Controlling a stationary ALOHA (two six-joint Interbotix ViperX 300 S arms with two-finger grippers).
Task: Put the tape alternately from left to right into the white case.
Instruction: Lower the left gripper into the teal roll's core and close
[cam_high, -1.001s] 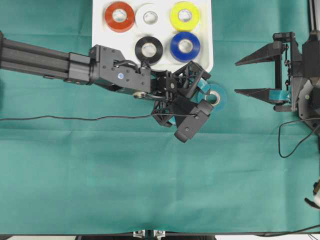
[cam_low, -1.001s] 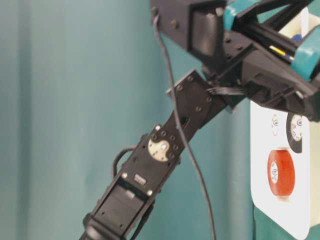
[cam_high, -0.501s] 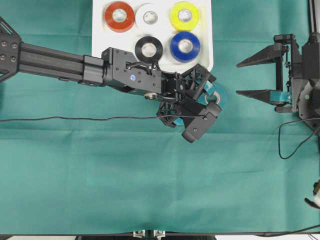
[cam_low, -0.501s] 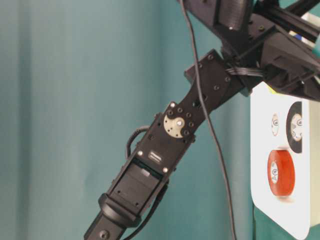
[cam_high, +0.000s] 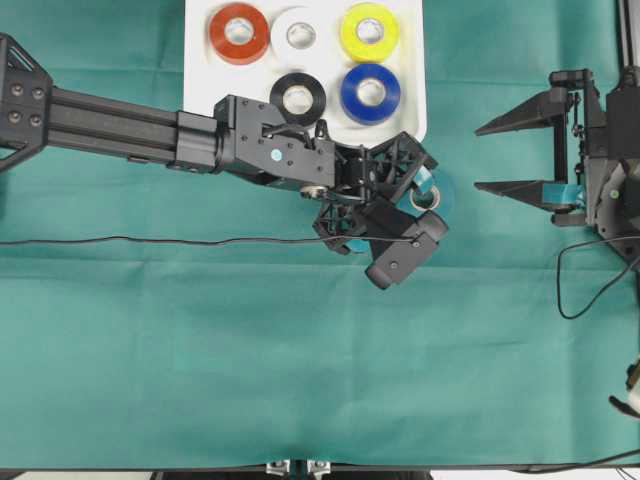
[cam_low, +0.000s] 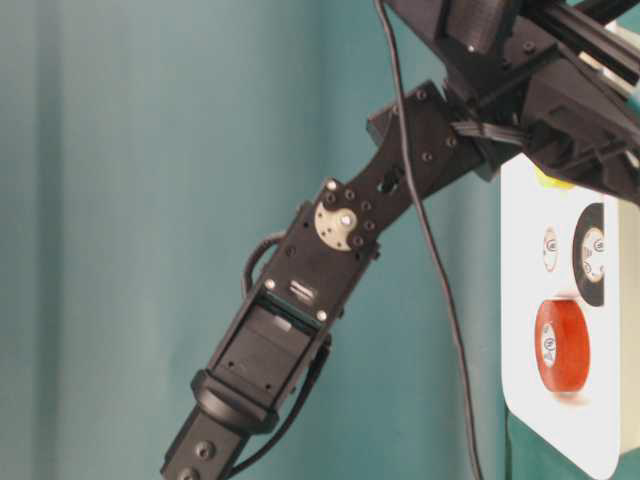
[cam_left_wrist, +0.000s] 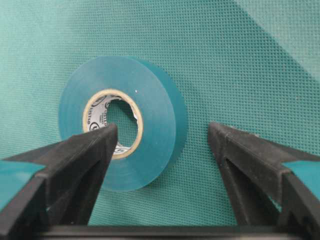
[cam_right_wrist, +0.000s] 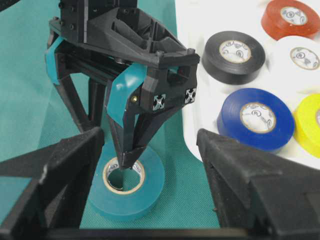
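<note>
1. The teal tape roll (cam_left_wrist: 122, 131) is lying flat on the green cloth (cam_high: 300, 380), just off the near right corner of the white case (cam_high: 415, 100).
2. The left gripper (cam_left_wrist: 160, 145) is straddling one wall of the roll: one fingertip (cam_right_wrist: 126, 159) is sitting in the core hole, the other is outside the rim (jaws spread, not pinching it).
3. The right gripper (cam_high: 480, 155) is hanging well apart at the right, jaws spread wide, holding nothing.
4. The case is holding red (cam_high: 238, 32), white (cam_high: 299, 35), yellow (cam_high: 369, 31), black (cam_high: 297, 99) and blue (cam_high: 370, 92) rolls.
</note>
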